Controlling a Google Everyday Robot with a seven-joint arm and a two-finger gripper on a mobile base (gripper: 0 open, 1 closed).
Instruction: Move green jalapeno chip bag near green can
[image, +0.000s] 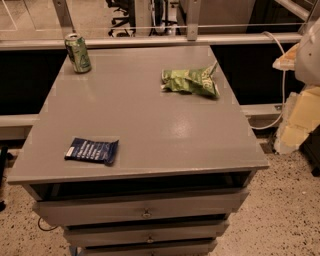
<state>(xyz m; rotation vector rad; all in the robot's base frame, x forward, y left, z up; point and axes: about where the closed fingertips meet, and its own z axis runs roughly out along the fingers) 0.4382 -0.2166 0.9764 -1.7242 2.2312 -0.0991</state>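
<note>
The green jalapeno chip bag (190, 81) lies crumpled on the grey cabinet top (150, 125), toward the far right. The green can (78, 53) stands upright at the far left corner, well apart from the bag. My gripper (296, 107) shows only as pale cream and white shapes at the right edge of the view. It is off the cabinet's right side, clear of the bag and holding nothing that I can see.
A flat dark blue packet (92, 150) lies near the front left of the top. Drawers (145, 212) sit below the front edge. A rail (150, 41) runs behind the cabinet, and a white cable (281, 75) hangs at the right.
</note>
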